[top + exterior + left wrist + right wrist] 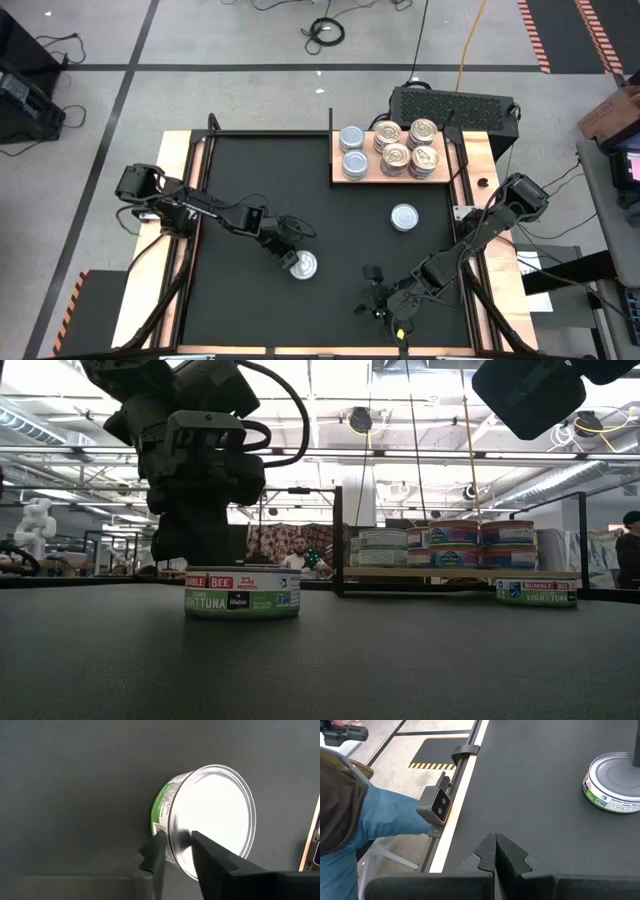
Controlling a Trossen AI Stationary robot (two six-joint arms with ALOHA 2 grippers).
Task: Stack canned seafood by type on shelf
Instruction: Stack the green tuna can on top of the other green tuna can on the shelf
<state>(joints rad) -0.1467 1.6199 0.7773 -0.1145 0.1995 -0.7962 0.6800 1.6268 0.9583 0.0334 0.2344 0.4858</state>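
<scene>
The left gripper (297,262) is low over the large black mat (250,180), at its near middle. Its 2 dark fingers (212,865) stand astride the rim of a round flat tin with a green label and plain silvery top (205,817) — 1 inside the rim, 1 outside, close to the metal, but I cannot tell if they already press it.

The right gripper (372,300) waits near the mat's near right edge, its fingers pressed together on nothing.

Another silvery tin (404,216) lies alone on the mat, right of centre. On the light wooden rectangular shelf (340,176) at the far right stand 2 silvery-topped stacks (352,150) and, beside them, 4 stacks with cream-gold tops (408,147).
</scene>
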